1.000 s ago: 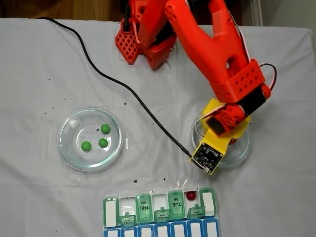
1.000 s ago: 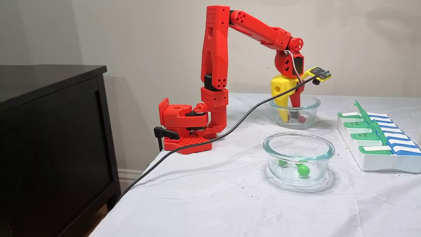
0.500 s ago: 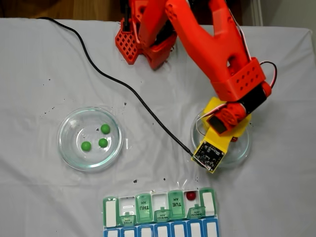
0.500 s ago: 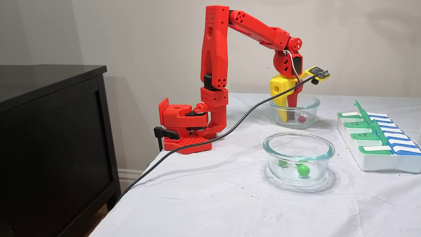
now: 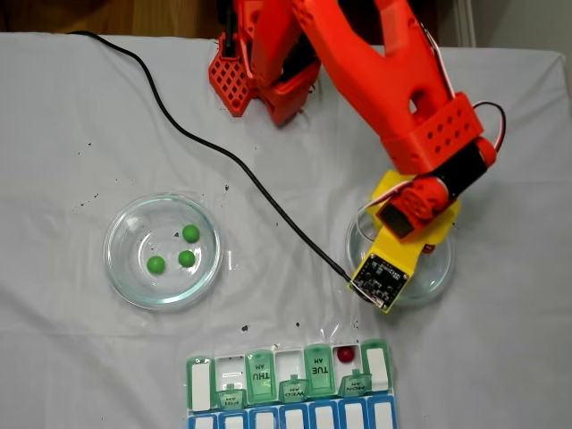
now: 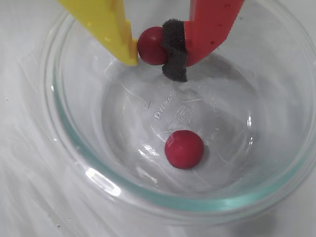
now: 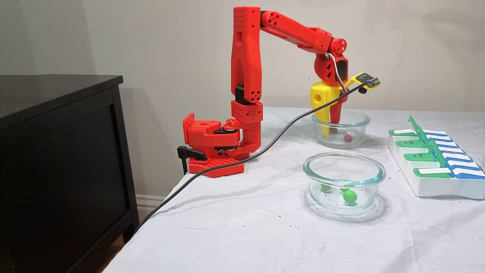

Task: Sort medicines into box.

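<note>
At the top of the wrist view the hand (image 6: 154, 54) pinches a red ball (image 6: 151, 45) inside the glass dish (image 6: 74, 148), apparently lifting it clear for the pill box (image 5: 290, 389).

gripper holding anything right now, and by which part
Yes: the gripper pinches a red ball across its middle, between the yellow jaw and the padded red jaw, inside the glass bowl.

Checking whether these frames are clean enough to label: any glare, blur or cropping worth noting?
Wrist view: sharp; the gripper pinches a red ball, with bright glare on the glass dish rim. A fixed view from above: soft, and the pill organizer is cropped at the bottom edge. The side fixed view: even light, soft shadows.
</note>
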Available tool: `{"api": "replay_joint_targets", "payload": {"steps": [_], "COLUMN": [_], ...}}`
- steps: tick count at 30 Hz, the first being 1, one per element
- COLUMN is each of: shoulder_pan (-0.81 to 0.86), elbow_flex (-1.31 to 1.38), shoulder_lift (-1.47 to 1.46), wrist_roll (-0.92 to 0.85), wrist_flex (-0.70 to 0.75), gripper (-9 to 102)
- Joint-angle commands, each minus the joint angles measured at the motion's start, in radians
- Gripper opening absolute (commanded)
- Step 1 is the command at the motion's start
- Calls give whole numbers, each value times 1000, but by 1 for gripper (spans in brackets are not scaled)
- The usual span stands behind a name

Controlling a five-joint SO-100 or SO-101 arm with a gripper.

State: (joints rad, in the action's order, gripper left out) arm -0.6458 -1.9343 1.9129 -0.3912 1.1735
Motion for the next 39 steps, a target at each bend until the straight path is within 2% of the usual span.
{"api": "replay_joint_targets", "payload": {"steps": [1, 9, 20, 28, 32, 39], "shoulder_pan": [69, 258, 511, 594, 614, 591], "elbow_flex": [169, 341, 528, 663, 706, 655], "shoulder_lift": [176, 199, -35, -132, -158, -176], "wrist_roll": [25, -48, -147, -383, -430, -485], "wrist_flex": [12, -31, -94, -5, 48, 52], "gripper": [0, 0, 0, 0, 0, 0]}}
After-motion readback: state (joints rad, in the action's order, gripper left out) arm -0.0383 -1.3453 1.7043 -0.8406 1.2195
